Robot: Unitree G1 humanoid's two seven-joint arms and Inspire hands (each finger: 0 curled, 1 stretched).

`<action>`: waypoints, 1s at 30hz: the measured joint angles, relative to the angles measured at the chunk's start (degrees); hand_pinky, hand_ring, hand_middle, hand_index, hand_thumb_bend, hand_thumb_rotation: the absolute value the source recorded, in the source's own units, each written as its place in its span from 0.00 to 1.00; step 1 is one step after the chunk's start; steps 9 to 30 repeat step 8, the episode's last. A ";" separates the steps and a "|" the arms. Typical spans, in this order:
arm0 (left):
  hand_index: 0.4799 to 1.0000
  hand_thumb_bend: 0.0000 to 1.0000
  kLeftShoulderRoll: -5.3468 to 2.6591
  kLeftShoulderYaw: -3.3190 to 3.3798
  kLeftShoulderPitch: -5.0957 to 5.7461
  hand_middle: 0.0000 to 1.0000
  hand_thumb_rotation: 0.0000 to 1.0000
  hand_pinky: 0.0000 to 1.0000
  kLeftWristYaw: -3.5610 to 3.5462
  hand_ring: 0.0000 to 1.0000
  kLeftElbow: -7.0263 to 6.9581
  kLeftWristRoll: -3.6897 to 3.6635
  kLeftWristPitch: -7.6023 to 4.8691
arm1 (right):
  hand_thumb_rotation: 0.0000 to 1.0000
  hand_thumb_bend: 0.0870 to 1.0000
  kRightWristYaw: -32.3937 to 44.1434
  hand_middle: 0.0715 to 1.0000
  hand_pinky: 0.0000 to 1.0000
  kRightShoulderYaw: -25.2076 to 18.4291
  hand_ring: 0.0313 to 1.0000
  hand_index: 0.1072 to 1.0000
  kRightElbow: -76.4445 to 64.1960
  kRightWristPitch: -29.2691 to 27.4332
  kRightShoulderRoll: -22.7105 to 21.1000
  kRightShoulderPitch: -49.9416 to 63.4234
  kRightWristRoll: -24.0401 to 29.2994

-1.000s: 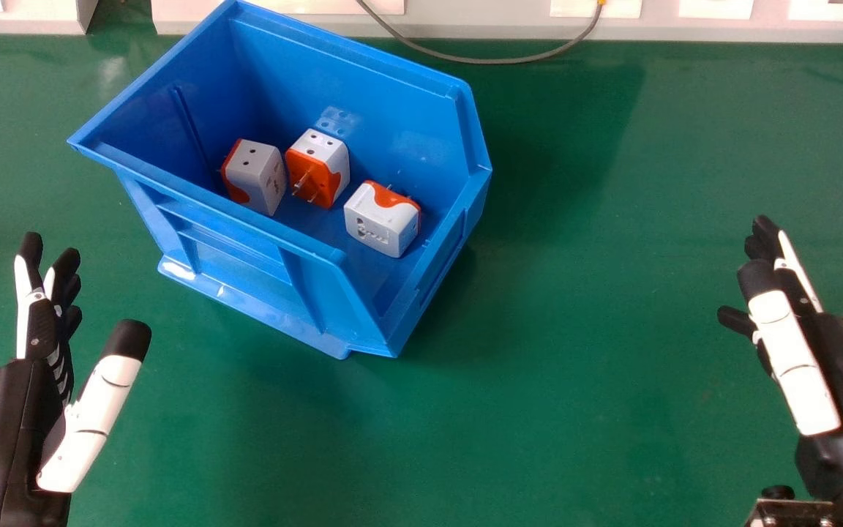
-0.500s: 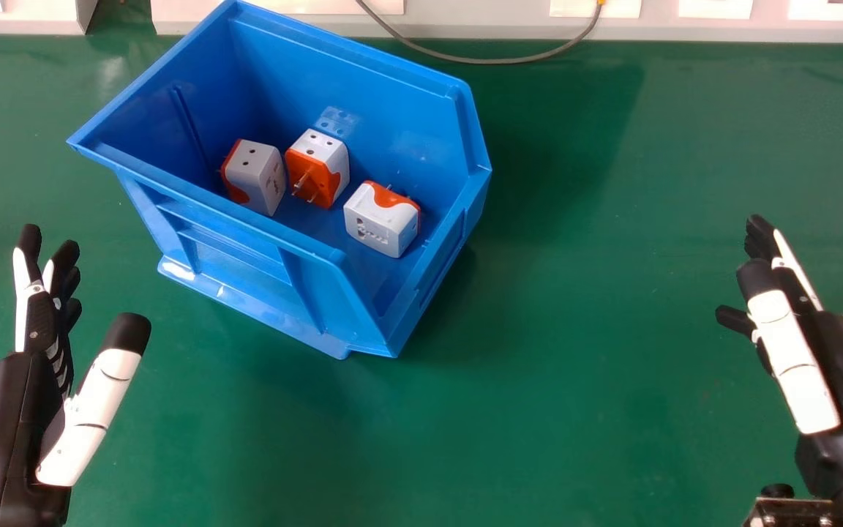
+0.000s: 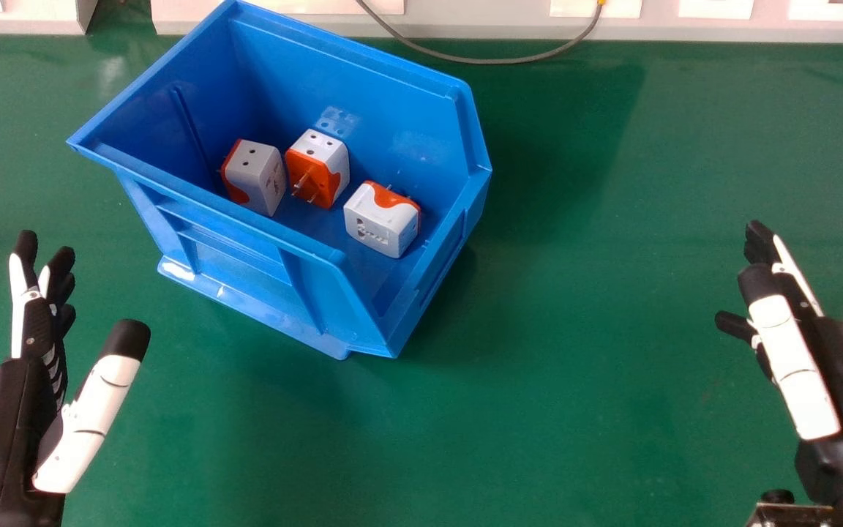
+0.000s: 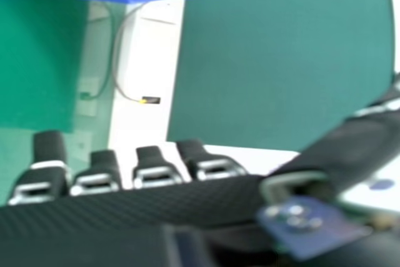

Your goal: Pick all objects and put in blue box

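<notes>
three plug adapters [image 3: 381, 221] lie inside the blue box [image 3: 260, 241], which sits on the green tabletop [image 3: 575, 329]. the left hand [image 3: 41, 351] and right hand [image 3: 791, 351] are both released, fingers extended, one on each side of the box and apart from it.

Open-topped plastic box [image 3: 352, 80], plain blue; three blocky plastic plug adapters [image 3: 380, 223], white with orange; flat tabletop [image 3: 553, 380], green; jointed left hand [image 3: 92, 421] and right hand [image 3: 795, 362], black and white.
</notes>
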 measured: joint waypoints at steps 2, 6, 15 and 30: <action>1.00 0.77 -0.02 0.36 0.25 1.00 0.81 0.99 0.12 1.00 0.43 0.00 -0.66 | 1.00 0.39 0.00 0.99 0.87 0.00 0.99 0.97 -0.02 -0.04 0.05 0.60 0.07; 1.00 0.77 -0.27 0.42 0.45 1.00 0.81 1.00 0.49 1.00 0.64 0.03 -0.80 | 1.00 0.39 0.01 0.99 0.87 0.01 0.99 0.97 -0.27 -0.04 0.07 1.03 0.15; 1.00 0.77 -0.66 0.45 0.72 1.00 0.81 1.00 1.08 1.00 0.56 0.06 -0.83 | 1.00 0.39 0.01 0.99 0.87 0.01 0.99 0.97 -0.74 -0.04 0.07 1.19 0.17; 1.00 0.77 -0.66 0.45 0.72 1.00 0.81 1.00 1.08 1.00 0.56 0.06 -0.83 | 1.00 0.39 0.01 0.99 0.87 0.01 0.99 0.97 -0.74 -0.04 0.07 1.19 0.17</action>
